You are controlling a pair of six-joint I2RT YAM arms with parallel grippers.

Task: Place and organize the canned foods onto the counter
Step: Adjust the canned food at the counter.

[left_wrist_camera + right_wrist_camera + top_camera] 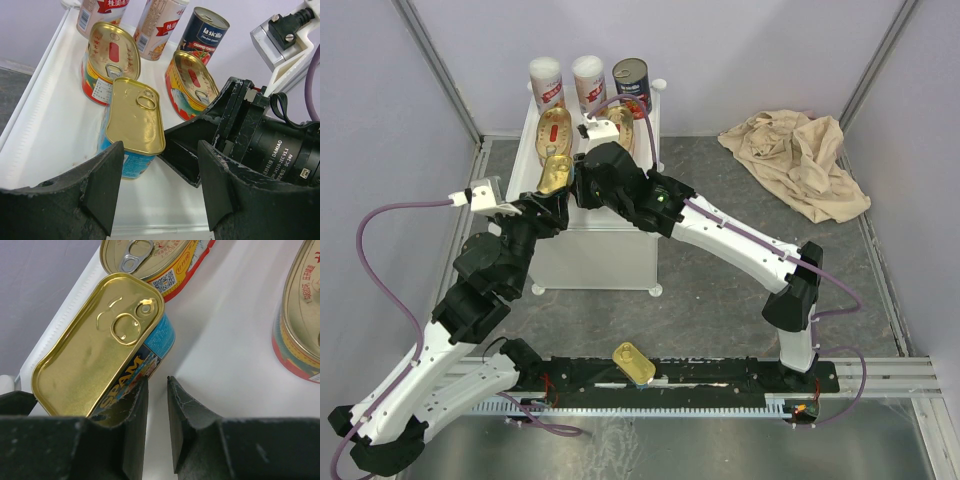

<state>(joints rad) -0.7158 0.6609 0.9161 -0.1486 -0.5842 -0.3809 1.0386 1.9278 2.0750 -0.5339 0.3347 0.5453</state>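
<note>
On the white counter [595,245] stand two white-and-red cylinders [547,85] [589,82], a dark can [631,83], two red-yellow oblong tins [553,130] [192,82] and a gold rectangular tin [556,173]. My left gripper [160,185] is open and empty, just short of the gold tin [132,120]. My right gripper [157,405] is shut to a narrow gap, empty, with its left finger [132,410] against the side of the gold tin [100,345]. A second gold tin [633,362] lies on the black rail between the arm bases.
A beige cloth [800,160] lies on the grey floor at the back right. The counter top [45,130] has a raised rim along its left edge. Purple cables loop from both arms. Grey walls close the cell.
</note>
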